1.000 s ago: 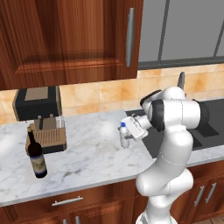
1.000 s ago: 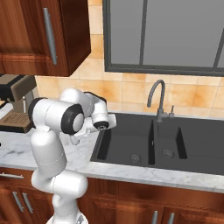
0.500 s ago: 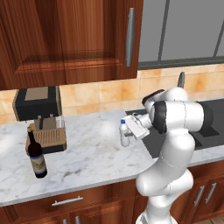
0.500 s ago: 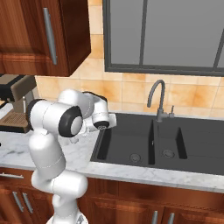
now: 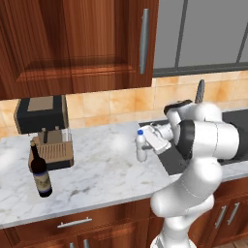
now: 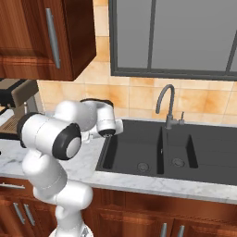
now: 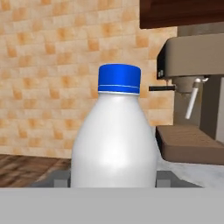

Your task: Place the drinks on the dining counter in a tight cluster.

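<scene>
While the wine bottle (image 5: 39,170) stands far off at the left of the marble counter (image 5: 97,169), beside the coffee machine (image 5: 44,131), your gripper (image 5: 145,143) sits level with the small white bottle (image 5: 141,146), which is upright near the sink (image 6: 152,150). In the hand view you see that bottle (image 7: 114,142) dead centre between the jaws, its blue cap (image 7: 119,78) above them and its body sitting between the two finger tips (image 7: 60,178) on either side. The jaws stand part-way closed, hugging the bottle's lower body; the pads seem to touch it, so read this as a pinch on the white bottle. From the left base view you cannot tell whether its base rests on the counter or is lifted.
</scene>
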### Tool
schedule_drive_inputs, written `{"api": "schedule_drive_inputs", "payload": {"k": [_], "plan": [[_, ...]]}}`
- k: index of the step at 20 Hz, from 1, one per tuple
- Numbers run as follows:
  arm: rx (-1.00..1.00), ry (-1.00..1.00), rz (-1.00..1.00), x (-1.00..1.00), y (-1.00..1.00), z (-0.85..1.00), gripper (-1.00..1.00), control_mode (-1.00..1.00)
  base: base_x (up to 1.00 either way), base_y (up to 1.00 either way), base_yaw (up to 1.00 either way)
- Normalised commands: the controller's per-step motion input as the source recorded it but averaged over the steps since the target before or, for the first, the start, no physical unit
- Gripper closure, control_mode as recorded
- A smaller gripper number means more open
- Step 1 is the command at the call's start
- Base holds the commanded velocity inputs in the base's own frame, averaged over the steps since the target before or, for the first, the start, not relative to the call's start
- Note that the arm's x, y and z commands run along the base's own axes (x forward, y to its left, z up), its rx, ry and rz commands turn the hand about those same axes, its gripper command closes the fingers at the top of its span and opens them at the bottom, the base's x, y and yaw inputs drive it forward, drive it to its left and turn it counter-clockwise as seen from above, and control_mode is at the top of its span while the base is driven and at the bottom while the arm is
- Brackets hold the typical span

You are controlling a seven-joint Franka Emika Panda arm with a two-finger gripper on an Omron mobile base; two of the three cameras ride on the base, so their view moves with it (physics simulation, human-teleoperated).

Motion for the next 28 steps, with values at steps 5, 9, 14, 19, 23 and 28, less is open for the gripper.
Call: {"api": "schedule_drive_inputs", "payload": {"k": [5,9,14,19,23,28], "plan": [[0.0,0.0,0.0,-0.37,-0.01,0.37,1.0,-1.0,0.0,0.0,0.0],[0.0,0.0,0.0,-0.33,-0.04,0.32,1.0,-1.0,0.0,0.0,0.0],[0.01,-0.01,0.0,-0.37,-0.12,0.23,1.0,-1.0,0.0,0.0,0.0],[0.01,-0.01,0.0,-0.36,-0.04,0.26,1.0,-1.0,0.0,0.0,0.0],[0.0,0.0,-0.03,-0.23,0.0,0.25,1.0,-1.0,0.0,0.0,0.0],[0.0,0.0,0.0,-0.01,0.0,0.01,1.0,1.0,0.0,0.0,0.0]]}}
